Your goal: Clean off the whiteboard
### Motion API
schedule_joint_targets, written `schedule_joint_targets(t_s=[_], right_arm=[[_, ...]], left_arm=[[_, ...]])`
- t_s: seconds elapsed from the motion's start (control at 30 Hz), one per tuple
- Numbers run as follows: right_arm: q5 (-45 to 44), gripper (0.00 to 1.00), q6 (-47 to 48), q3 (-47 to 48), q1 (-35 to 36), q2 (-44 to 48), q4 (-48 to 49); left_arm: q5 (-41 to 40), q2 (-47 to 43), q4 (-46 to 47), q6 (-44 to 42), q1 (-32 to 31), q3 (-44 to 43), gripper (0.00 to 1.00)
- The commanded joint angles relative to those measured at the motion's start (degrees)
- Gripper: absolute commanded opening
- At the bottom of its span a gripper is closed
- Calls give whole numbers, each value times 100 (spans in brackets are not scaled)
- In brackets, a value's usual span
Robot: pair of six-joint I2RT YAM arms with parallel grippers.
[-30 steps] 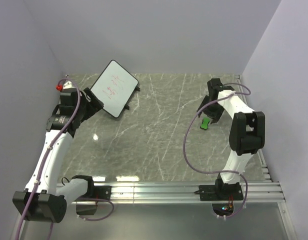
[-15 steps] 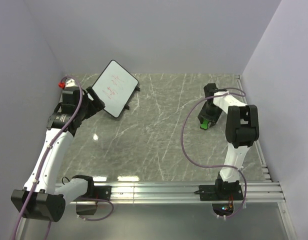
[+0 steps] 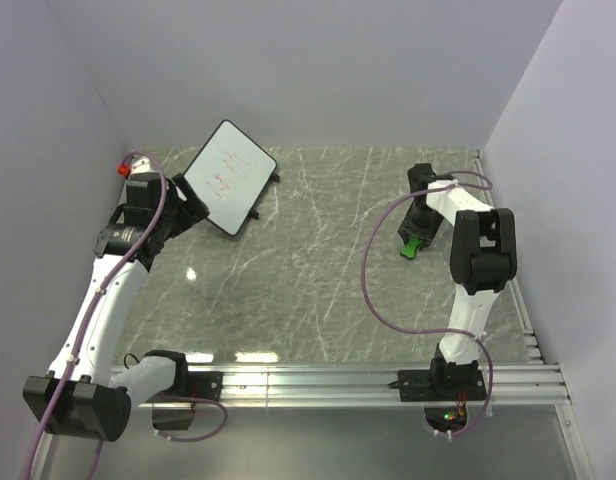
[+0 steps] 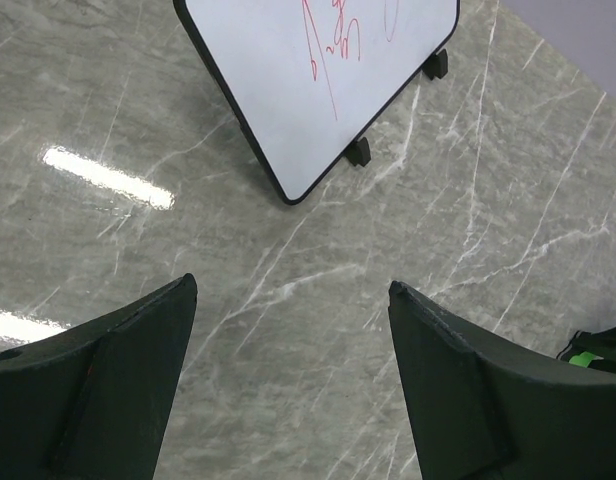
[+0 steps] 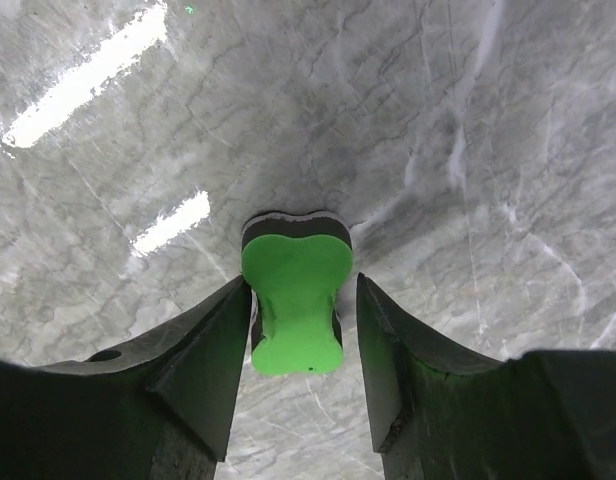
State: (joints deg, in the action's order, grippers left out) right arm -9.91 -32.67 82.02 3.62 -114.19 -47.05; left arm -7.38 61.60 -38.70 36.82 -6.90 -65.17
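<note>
The whiteboard (image 3: 229, 176) stands tilted on black legs at the back left, with faint red scribbles on it; its lower part shows in the left wrist view (image 4: 318, 80). My left gripper (image 3: 185, 208) is open just left of and below the board, apart from it (image 4: 291, 290). The green eraser (image 3: 412, 247) lies on the table at the right. My right gripper (image 3: 417, 236) is down over it. In the right wrist view its jaws straddle the eraser (image 5: 296, 265): one finger (image 5: 203, 350) touches it and a thin gap remains at the other, so the right gripper (image 5: 304, 285) is still open.
The grey marble table (image 3: 308, 280) is walled at the back and both sides. A red cable fitting on my left arm shows in the back left corner. A metal rail (image 3: 318, 380) with the arm bases runs along the near edge.
My right gripper has dropped onto the eraser and its jaws have narrowed around it. The left arm has shifted slightly; the whiteboard has not moved.
</note>
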Motion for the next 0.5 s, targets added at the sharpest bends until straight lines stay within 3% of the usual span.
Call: schedule_joint_targets(t_s=[0.0, 0.27, 0.47], right_arm=[[-204, 54, 129, 262, 42, 195, -199], [-230, 50, 190, 227, 69, 143, -244], [-63, 29, 217, 209, 121, 55, -200]], left_arm=[[-54, -17, 169, -96, -14, 4, 84], [-62, 10, 187, -78, 30, 22, 84], [52, -104, 178, -131, 74, 100, 84]])
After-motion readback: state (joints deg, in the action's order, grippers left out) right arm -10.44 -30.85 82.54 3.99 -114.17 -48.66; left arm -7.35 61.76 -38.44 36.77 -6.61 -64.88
